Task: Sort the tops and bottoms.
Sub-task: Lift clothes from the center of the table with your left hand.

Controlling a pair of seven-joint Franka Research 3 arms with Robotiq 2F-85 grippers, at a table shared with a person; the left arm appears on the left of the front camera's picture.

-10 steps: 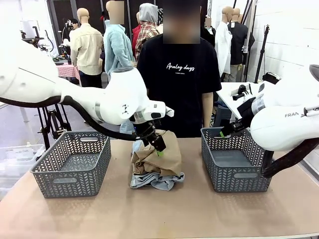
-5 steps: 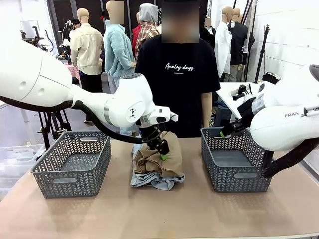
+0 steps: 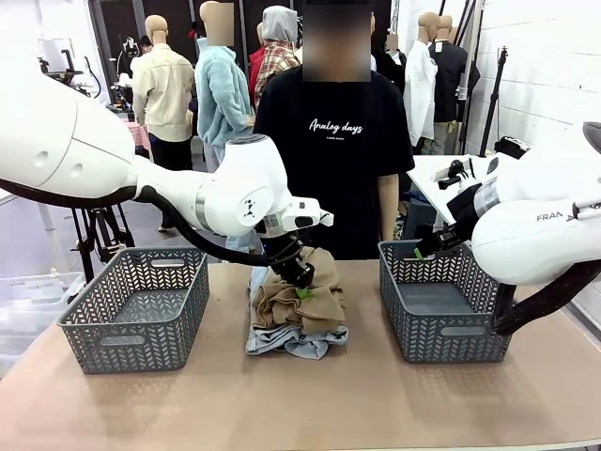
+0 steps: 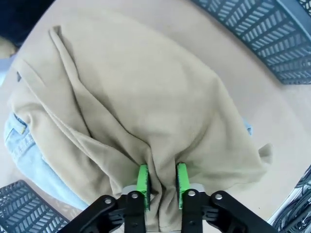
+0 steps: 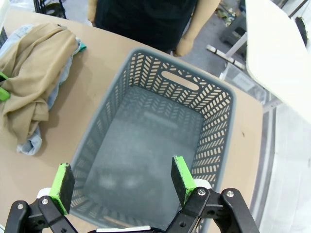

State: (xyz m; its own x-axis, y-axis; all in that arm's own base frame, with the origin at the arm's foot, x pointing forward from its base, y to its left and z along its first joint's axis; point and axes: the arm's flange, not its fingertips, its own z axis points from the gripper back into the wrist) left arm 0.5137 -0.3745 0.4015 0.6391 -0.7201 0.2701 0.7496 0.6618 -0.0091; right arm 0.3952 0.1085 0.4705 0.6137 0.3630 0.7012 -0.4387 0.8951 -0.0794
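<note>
Brown tabletop (image 3: 376,404) runs across the front view, a grey left basket (image 3: 141,305) and a grey right basket (image 3: 437,301) standing well apart on it, with a person (image 3: 338,141) in a black T-shirt at the far side. Between the baskets lies a pile. The khaki-tan top (image 3: 319,299) sits crumpled on it and the pale blue denim bottoms (image 3: 291,340) stick out at the near edge. The layers between cannot be told apart. The left gripper (image 3: 299,282) is down on the khaki-tan top's middle, its fingertips partly sunk in cloth. The right arm hangs over the right basket, its black gripper and a green fingertip showing clear of its own white body.

From the left wrist, the left gripper (image 4: 161,177) has its green pads drawn close on a raised fold of the khaki-tan top (image 4: 146,97) — the cloth bunches into ridges between them. A strip of the denim bottoms (image 4: 24,141) shows at the left edge, with basket corners cut off at the top right and bottom left.

From the right wrist, the right gripper (image 5: 121,177) has its fingers wide apart above the right basket (image 5: 214,111), holding nothing. The khaki-tan top (image 5: 34,68) lies at the left over the denim bottoms (image 5: 31,141), and a teal sliver (image 5: 81,47) peeks out at the pile's far edge — too little of it shows to make out the garment.
</note>
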